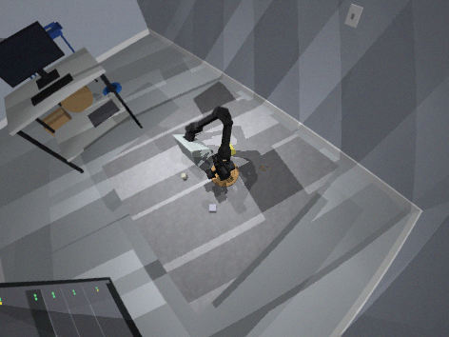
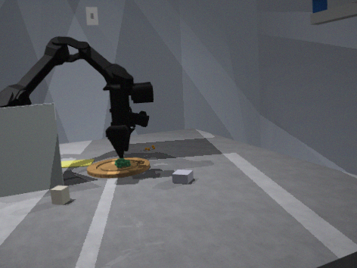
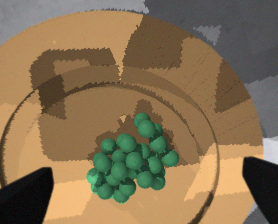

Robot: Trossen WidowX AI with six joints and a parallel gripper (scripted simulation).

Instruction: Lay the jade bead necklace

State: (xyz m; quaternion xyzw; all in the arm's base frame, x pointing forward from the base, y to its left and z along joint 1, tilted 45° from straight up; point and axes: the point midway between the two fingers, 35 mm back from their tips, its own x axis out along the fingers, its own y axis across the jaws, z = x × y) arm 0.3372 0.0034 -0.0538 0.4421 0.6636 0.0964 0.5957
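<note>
Checking labels: no readable brand or writing on anything in view; the dark marks on the round bead board (image 1: 233, 179) (image 2: 93, 170) (image 3: 235, 125) are too small to tell. Jaws (image 2: 122, 157) are wide open, nothing between them, tips pointing down over the board. Wrist view has one black finger at each side, necklace between and below, no grip on it. Jade bead necklace (image 2: 122, 163) (image 3: 134, 161) sits bunched in a heap on the board's middle, inside the ring groove, not laid round it. A few beads trail off the heap toward one side. Around it on the floor (image 2: 159, 216): lavender block (image 1: 212, 208) (image 2: 182, 176) near the board, beige cube (image 1: 184, 176) (image 2: 60, 194) farther off, yellow flat piece (image 1: 232, 148) (image 2: 77, 163) behind, small orange bits (image 1: 264, 168) (image 2: 150, 148) past the board. Pale upright panel (image 1: 190, 148) (image 2: 28, 150) hides part of the arm in the exterior view; top view has the arm covering the necklace.
</note>
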